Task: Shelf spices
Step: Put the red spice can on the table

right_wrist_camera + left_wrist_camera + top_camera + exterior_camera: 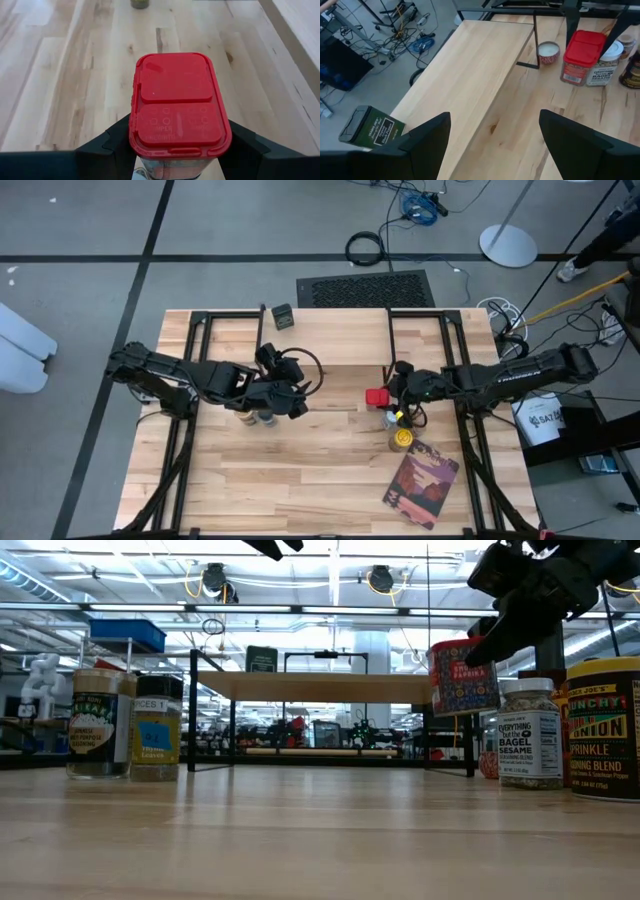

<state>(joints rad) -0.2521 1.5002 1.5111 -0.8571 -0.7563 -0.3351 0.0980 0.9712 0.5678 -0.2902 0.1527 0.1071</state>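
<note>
The right gripper (177,150) pinches the red-lidded rectangular paprika tin (176,105) between its two dark fingers; in the low view the tin (463,676) hangs clear of the table, in front of the right end of the shelf. The left gripper (495,145) hovers with its fingers spread wide and nothing between them, above two small jars (256,418) on the left half of the table. In the low view these are a tan-topped jar with a green label (99,723) and, touching it, a black-topped jar with a yellow and blue label (157,728). The low rack with a pale wooden plank top and thin black metal legs (330,338) runs along the far half of the big wood-plank table (300,480), with a small dark green tin (283,316) on its far edge. Below the right gripper stand a white-topped sesame seasoning jar (529,733) and a yellow-topped dark onion jar (606,727), and nearer the front edge lies a flat reddish-purple picture-covered book (421,483). Around the table is grey floor with dark lines, coiled cables (366,248) and a black floor mat (366,289); behind it a bright workshop hall with ceiling lights.
</note>
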